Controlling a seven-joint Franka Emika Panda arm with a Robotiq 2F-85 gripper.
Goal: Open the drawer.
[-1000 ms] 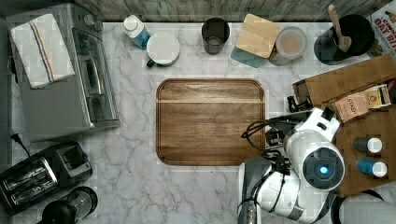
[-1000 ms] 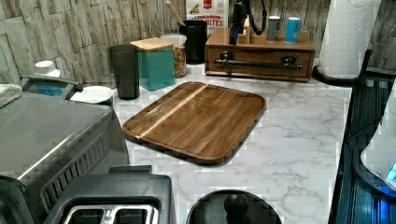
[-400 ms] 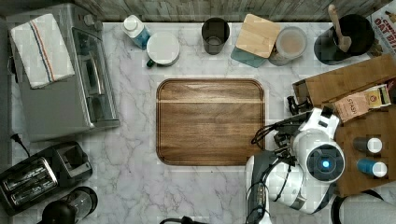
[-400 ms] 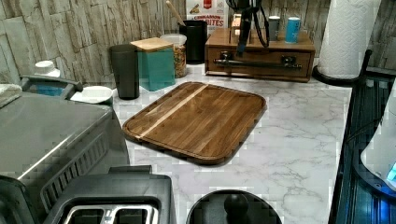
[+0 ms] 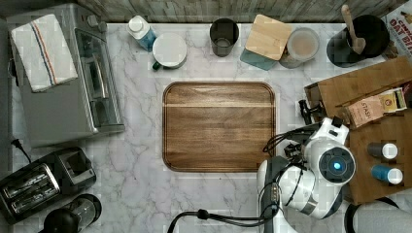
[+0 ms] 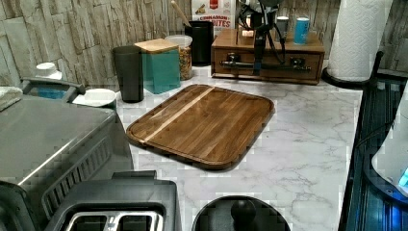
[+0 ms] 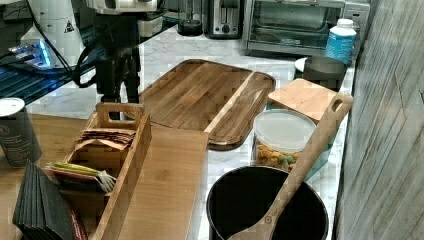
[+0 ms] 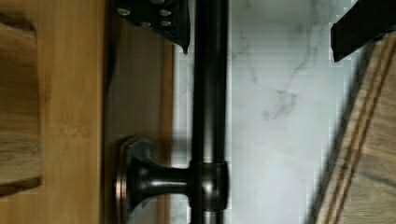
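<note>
Wooden drawer (image 6: 267, 63) is shut; its handle (image 8: 208, 93) is straddled by the spread gripper (image 8: 261, 25). Snacks are held in a lidded jar (image 7: 282, 140), and a spoon (image 7: 300, 165) in a black pot (image 7: 265, 205).

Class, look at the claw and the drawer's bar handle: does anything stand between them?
Nothing visible does. In the wrist view the claw is open, one finger on each side of the black bar handle of the drawer, with marble countertop and the edge of the wooden board beyond.

A wide, shallow brown wooden drawer (image 6: 267, 64) is seen shut in its wooden organiser, set at the marble counter's back edge; a long black bar handle (image 8: 209, 93) spans its front
</note>
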